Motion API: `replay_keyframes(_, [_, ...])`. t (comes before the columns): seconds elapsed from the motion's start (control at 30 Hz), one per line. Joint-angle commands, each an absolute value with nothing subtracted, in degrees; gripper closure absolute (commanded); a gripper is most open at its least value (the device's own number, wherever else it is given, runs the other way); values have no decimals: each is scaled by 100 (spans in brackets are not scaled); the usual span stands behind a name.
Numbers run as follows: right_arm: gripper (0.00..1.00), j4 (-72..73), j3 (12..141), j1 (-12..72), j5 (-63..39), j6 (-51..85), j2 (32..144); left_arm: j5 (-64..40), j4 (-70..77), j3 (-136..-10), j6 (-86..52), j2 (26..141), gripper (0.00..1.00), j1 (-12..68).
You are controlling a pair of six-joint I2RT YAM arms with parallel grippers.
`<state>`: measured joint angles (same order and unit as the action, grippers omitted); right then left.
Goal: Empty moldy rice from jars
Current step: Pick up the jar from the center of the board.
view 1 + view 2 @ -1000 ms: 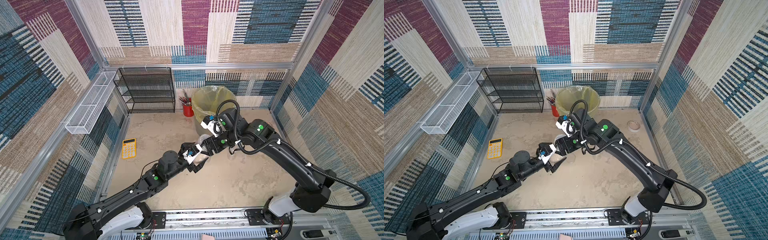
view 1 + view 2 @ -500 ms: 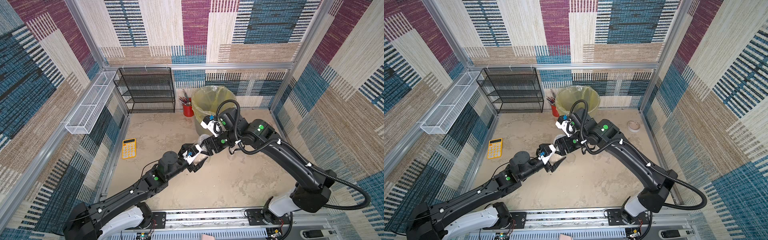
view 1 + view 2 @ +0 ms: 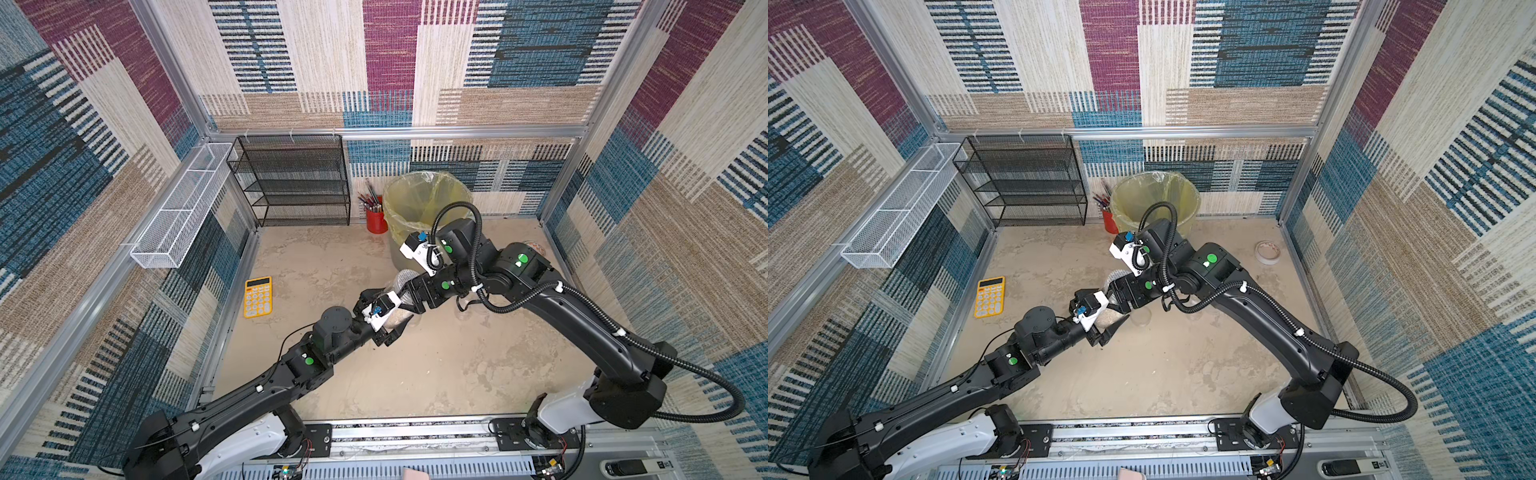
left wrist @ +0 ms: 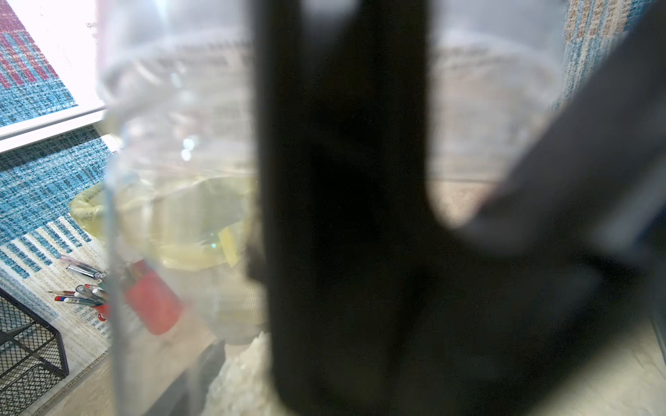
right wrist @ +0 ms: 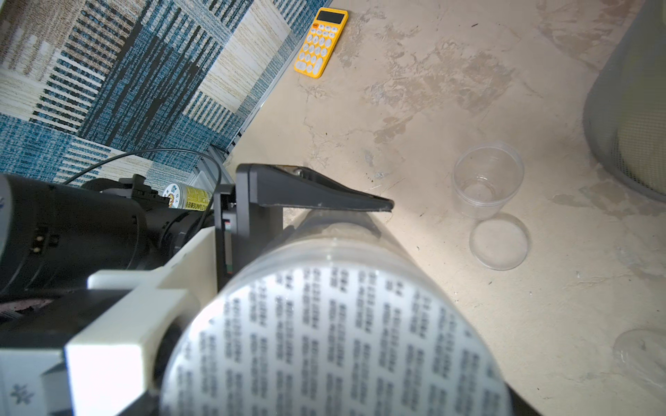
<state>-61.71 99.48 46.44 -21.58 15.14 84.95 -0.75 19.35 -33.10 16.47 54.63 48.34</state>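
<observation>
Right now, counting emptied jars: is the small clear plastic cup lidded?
No, the small clear plastic cup stands open, its round lid lying beside it.

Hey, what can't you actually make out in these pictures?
- Whether the right hand grips the lid: its jaws fall outside the right wrist view, too small in top views.
- Print on the lid: blurred, right wrist view.
- Amount of rice: a dark shape blocks the left wrist view.

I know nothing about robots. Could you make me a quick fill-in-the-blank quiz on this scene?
The flat push-button calculator is ___.
The clear plastic jar with the white printed lid contains pale ___.
The small clear plastic cup stands on the beige tabletop with its round clear lid ___.
Missing words: yellow; rice; off.
</observation>
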Motion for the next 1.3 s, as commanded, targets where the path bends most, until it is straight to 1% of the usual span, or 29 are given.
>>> replay_keyframes(0.0, [17,-6021,9908,4638,-2165,1700,8351,148,2145,-3340,1593,5475,32,4812])
replay_keyframes(0.1, [15,-5955,9827,4640,-2212,1702,8273,175,2158,-3335,1592,5492,34,4815])
replay_keyframes(0.2, [10,-5924,9769,4641,-2244,1704,8218,200,2162,-3331,1593,5500,35,4816])
replay_keyframes(0.23, [7,-5917,9752,4641,-2241,1699,8196,202,2162,-3322,1591,5492,35,4816])
replay_keyframes(0.27, [1,-5907,9732,4641,-2213,1710,8183,193,2171,-3321,1586,5489,35,4816])
replay_keyframes(0.3, [0,-5893,9711,4638,-2206,1709,8166,181,2170,-3314,1583,5480,36,4816])
replay_keyframes(0.47, [1,-5836,9651,4641,-2188,1734,8173,114,2163,-3305,1567,5467,40,4816])
replay_keyframes(0.7, [0,-5852,9765,4640,-1979,1784,8149,132,2158,-3217,1573,5367,42,4816])
replay_keyframes(0.87, [0,-5833,9663,4632,-2126,1768,8089,173,2074,-3186,1608,5241,42,4810])
replay_keyframes(1.1, [1,-5569,9200,4632,-2528,1887,7726,233,2111,-3199,1591,5259,42,4811])
replay_keyframes(1.27, [1,-5478,8558,4632,-2546,1981,7294,282,2164,-3225,1582,5274,44,4815])
